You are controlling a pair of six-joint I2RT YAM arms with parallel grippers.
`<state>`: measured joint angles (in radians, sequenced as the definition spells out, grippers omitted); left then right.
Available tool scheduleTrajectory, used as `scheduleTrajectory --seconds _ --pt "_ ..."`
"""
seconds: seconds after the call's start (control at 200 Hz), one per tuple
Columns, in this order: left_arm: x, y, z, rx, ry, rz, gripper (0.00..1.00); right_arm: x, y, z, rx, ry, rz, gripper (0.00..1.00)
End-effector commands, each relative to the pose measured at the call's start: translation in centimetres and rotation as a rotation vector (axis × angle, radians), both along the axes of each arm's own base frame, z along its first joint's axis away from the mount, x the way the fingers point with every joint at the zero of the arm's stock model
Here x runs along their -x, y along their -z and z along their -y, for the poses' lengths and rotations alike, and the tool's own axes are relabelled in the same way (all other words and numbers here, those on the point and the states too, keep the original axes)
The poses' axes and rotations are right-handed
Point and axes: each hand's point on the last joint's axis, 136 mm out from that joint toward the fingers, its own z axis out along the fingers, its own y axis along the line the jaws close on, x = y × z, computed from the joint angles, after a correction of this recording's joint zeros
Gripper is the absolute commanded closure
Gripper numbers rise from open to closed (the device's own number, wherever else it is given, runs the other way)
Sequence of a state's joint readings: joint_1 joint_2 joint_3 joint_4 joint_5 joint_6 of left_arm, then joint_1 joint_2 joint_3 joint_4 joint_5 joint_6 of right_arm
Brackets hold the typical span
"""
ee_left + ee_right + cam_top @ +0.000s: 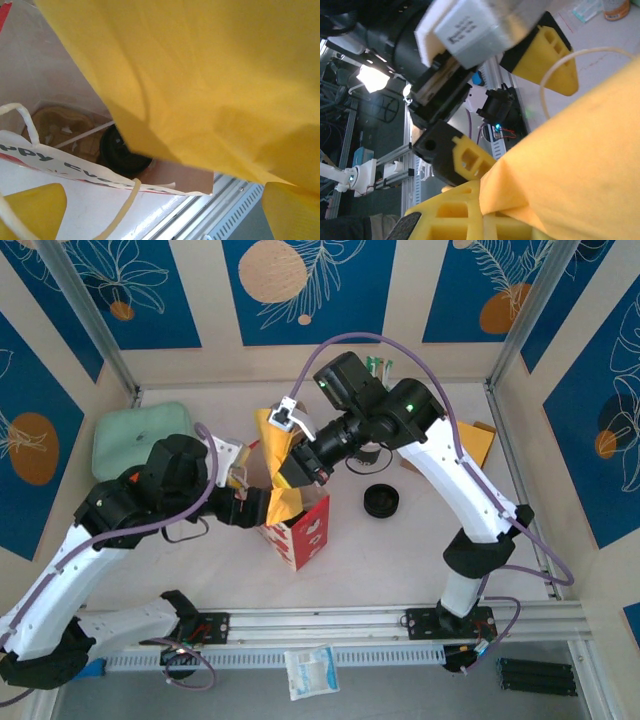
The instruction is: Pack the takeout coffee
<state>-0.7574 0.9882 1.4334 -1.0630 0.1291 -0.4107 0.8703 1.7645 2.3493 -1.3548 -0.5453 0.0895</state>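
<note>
Both grippers, left [262,506] and right [297,468], are pinching the yellow bag [278,455]; fingers clamped on paper. The gift bag [300,530] underneath is standing mid-counter. Uneven pulling could be tearing or tipping it.

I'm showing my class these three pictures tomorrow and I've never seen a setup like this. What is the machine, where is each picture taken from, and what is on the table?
The machine is two white robot arms bolted at the near edge of a table, each ending in a two-finger pincer.

The overhead picture looks down from above and behind them. Both arms meet at a red and white paper bag standing mid-table, with yellow tissue paper rising out of it. The right pincer is at the tissue; the left pincer is at the bag's edge. Whether either is gripping, I cannot tell.

Also on the table: a flat black round lid, a pale green cushion-like thing and a brown packet.

The other two pictures come from cameras on the wrists. The left one peers into the bag: a dark round lid sits at the bottom, under the tissue.
</note>
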Motion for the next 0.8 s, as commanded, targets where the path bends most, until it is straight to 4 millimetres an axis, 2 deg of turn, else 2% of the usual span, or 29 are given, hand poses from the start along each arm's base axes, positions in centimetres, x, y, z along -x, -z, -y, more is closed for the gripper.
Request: scheduleTrajectory --seconds 0.0,0.365,0.58,0.795 --pt "0.3 -0.2 0.1 0.020 -0.002 0.000 0.01 1.2 -0.7 0.2 -0.002 -0.022 -0.002 1.00" --pt "0.3 0.6 -0.1 0.007 -0.010 -0.003 0.01 -0.1 1.5 0.9 0.028 0.040 -0.030 1.00" --pt "-0.8 0.2 -2.2 -0.027 -0.128 0.053 0.01 -1.0 2.1 1.6 0.010 0.079 -0.067 1.00" --pt "-1.8 -1.6 -4.3 -0.012 -0.247 0.146 0.00 -0.9 3.3 1.3 0.024 0.068 -0.098 1.00"
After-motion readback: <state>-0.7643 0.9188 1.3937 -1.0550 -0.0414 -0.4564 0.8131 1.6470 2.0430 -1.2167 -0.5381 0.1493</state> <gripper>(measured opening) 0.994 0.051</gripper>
